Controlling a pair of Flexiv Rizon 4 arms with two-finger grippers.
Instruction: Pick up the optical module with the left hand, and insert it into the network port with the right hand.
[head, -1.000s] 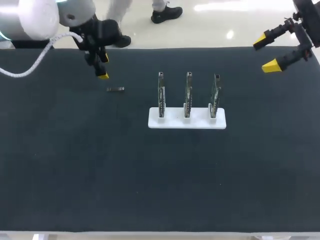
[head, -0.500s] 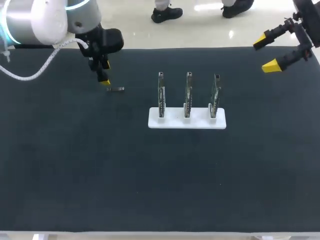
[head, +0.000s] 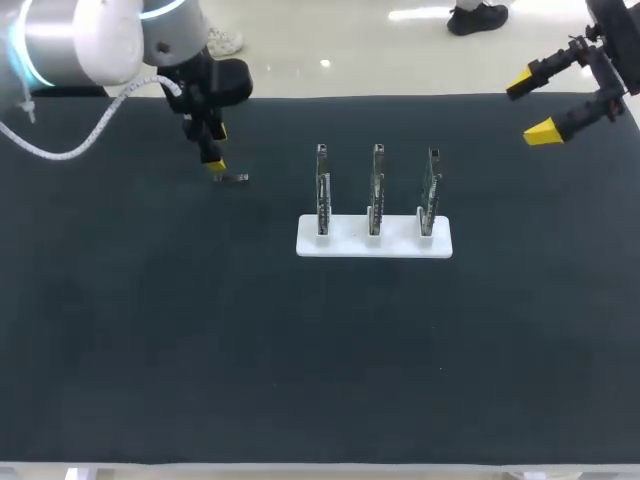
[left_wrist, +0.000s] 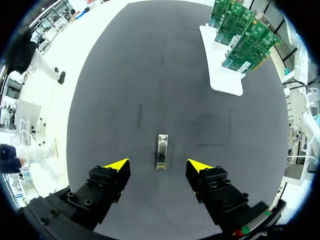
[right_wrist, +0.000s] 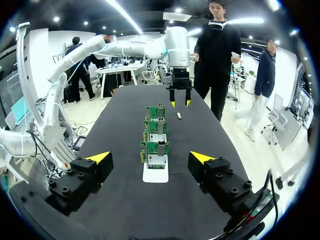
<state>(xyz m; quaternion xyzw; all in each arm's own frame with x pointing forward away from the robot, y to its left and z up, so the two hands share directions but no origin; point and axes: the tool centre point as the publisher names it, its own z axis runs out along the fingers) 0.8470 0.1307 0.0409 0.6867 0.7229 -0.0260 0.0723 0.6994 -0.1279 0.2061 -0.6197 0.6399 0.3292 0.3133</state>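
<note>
Plainly, the table is covered edge to edge in a dark, matte mat with faint scuffs in the left wrist view. Near its middle a white base holds three green circuit cards upright in a row, standing apart from one another. The optical module lies flat on the mat, well to the left of the base and near the far edge. The left gripper points down beside it. From the wrist, the left gripper has its fingers spread wide to either side of the module, with bare mat between each yellow tip and the module. The right gripper hangs over the far right corner, also spread wide, holding nothing. Its own view looks down the line of cards toward the module and the left gripper. From above, the cards show edge-on and the lower yellow tip is just short of the module's left end. The network port is too small to make out, but the module's outline is clear in the left wrist view.
</note>
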